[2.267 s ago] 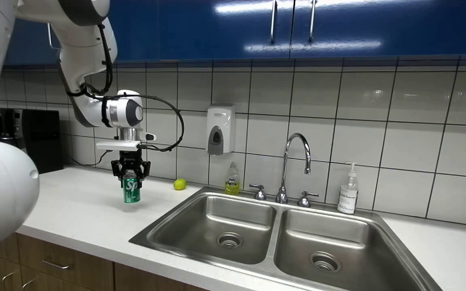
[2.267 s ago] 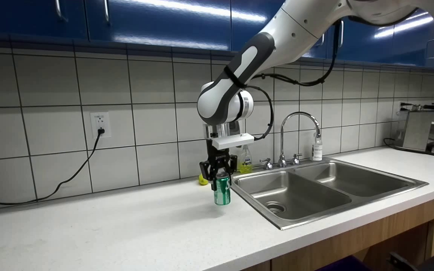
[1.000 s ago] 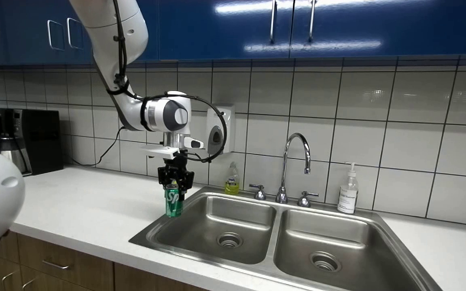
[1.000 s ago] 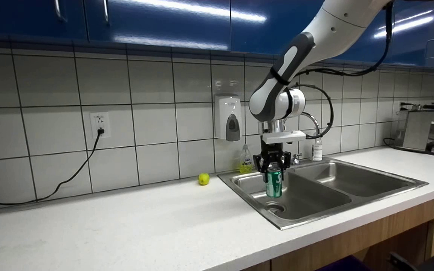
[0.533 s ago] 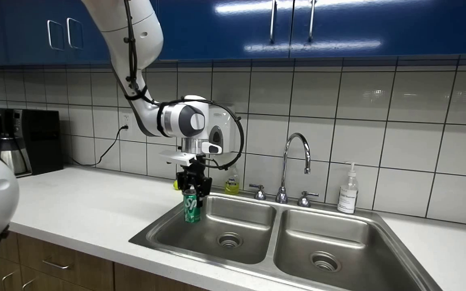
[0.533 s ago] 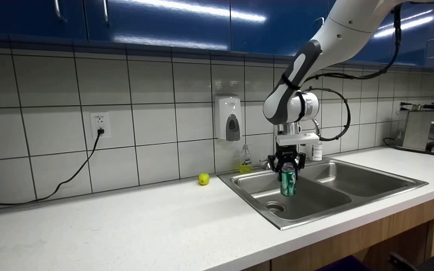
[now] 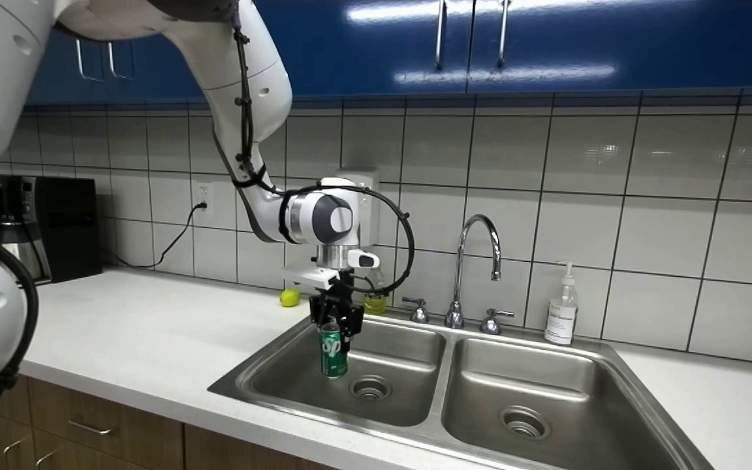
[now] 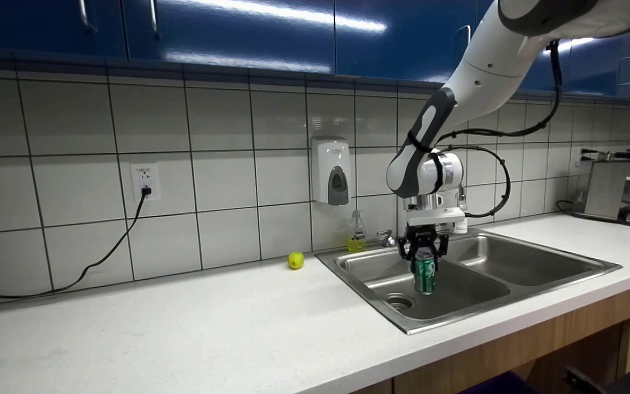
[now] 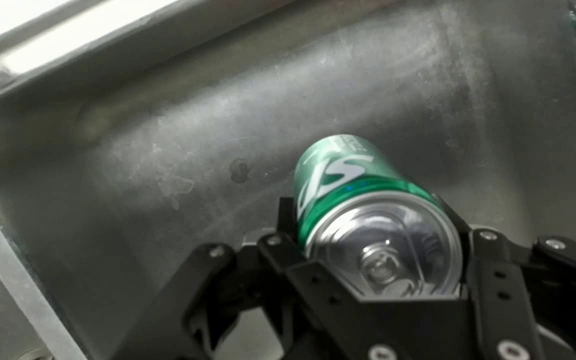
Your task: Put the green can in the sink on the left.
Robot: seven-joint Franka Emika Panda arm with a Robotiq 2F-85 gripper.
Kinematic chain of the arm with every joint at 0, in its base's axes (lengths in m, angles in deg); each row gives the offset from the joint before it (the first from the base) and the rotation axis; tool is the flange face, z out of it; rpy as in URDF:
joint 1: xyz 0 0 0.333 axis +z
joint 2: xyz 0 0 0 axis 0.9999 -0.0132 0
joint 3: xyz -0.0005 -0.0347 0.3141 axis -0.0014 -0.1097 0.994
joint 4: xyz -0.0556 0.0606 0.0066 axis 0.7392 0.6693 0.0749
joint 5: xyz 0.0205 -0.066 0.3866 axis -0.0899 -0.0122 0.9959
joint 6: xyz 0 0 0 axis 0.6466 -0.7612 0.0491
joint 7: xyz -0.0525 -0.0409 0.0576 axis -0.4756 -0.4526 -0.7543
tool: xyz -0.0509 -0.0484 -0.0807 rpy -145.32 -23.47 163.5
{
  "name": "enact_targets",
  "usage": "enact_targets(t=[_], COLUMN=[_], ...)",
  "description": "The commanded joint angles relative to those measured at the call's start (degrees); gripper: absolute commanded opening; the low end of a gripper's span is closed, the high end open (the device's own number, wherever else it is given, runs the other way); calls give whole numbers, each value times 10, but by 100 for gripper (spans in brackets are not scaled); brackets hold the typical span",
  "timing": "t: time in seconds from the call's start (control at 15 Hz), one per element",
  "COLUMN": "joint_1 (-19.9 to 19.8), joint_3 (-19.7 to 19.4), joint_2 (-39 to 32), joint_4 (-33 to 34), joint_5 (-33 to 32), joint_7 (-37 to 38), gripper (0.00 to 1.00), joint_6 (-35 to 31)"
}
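Observation:
The green can (image 7: 333, 356) is a Sprite-type can, held roughly upright in both exterior views (image 8: 425, 278). My gripper (image 7: 335, 329) is shut around its upper part, pointing down; it also shows in an exterior view (image 8: 425, 260). The left sink basin (image 7: 291, 385) is steel with a round drain. The can is inside the basin's outline, left of the drain in that view, and seems to hang above the floor. In the wrist view the can (image 9: 348, 172) sits between the black fingers (image 9: 374, 220), its silver lid facing me, with the basin floor behind it.
A chrome faucet (image 7: 459, 274) with two handles stands behind the sink. The right basin (image 7: 546, 372) lies beyond a divider. A dish soap bottle (image 8: 356, 235), a yellow-green fruit (image 8: 296, 260) and a pump bottle (image 7: 562, 310) stand near the tiled wall.
My gripper has carried the can from over the counter to over the left basin. In the last half second it has come lower into the basin. The grip has stayed shut.

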Motion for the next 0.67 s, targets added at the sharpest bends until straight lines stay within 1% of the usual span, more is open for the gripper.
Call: enact_targets(t=[0.0, 0.33, 0.6], joint_1=[-8, -15, -20], joint_3=[1, 2, 4], joint_2=[-54, -116, -152], joint_4=[57, 98, 110], joint_5=[11, 33, 50], joint_7=[6, 2, 0], gripper=[38, 38, 38], joint_6=[-1, -2, -5])
